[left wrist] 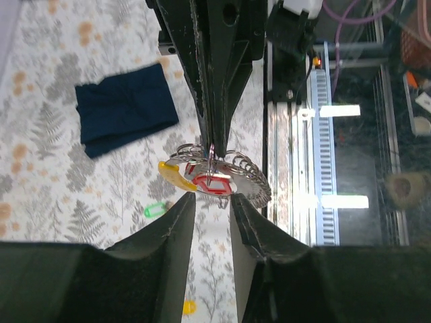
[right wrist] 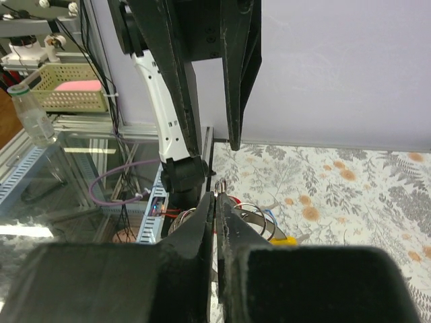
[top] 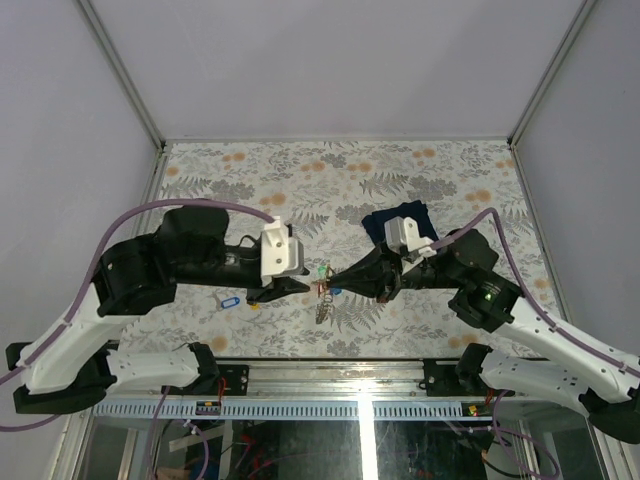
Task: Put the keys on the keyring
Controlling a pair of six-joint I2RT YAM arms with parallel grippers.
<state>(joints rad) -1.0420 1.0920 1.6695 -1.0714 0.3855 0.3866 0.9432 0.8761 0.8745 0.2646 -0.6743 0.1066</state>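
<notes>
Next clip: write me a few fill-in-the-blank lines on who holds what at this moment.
1. Of the left gripper and the right gripper, the keyring is pinched by the ___ one.
2. The left gripper's jaws stand ___, with nothing between them.
3. The oval tag lying on the table near the left arm is coloured ___.
Missing words: right; open; blue.

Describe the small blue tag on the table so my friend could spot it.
Start at the floral table and find the left arm. Just in front of its black forearm, toward the near edge, lies the blue tag, a bright oval. The navy cloth is far bigger and darker.
</notes>
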